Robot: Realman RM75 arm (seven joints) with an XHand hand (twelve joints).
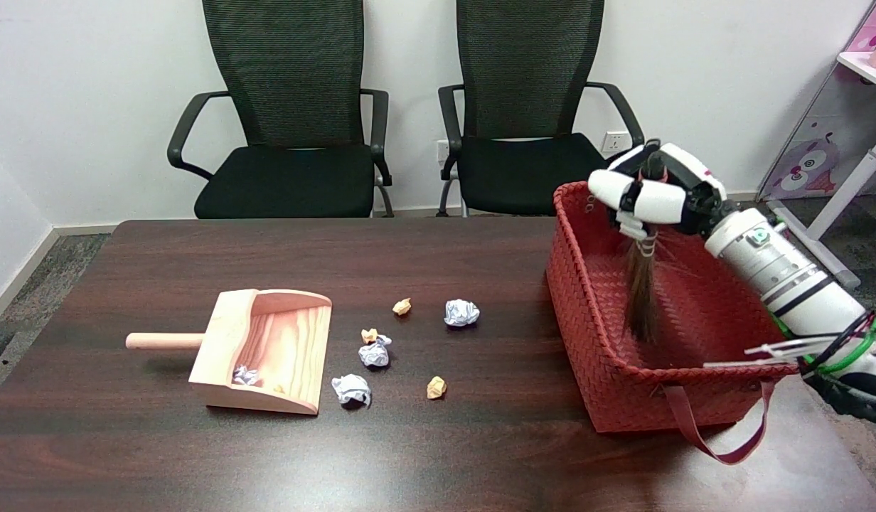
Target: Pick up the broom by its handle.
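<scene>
Bright, even indoor light; soft shadows, sharp focus, faint tabletop (481, 455) sheen

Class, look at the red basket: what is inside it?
Inside the red basket hangs the broom, bristles down, gripped at its handle by the robot hand. The near wall hides part of the basket's floor.

We find no words, numbers, brand names or labels that we can read anywhere on the table, the chairs or the wall. The nearest thing to a sign is the cartoon owl print (811, 165) on the panel of the pink shelf unit (867, 43) at the far right, and it carries no lettering we can make out. On the white forearm of the right arm, just behind the right hand (655, 192), we see a small green mark (756, 238), too small for us to read as any text.
</scene>
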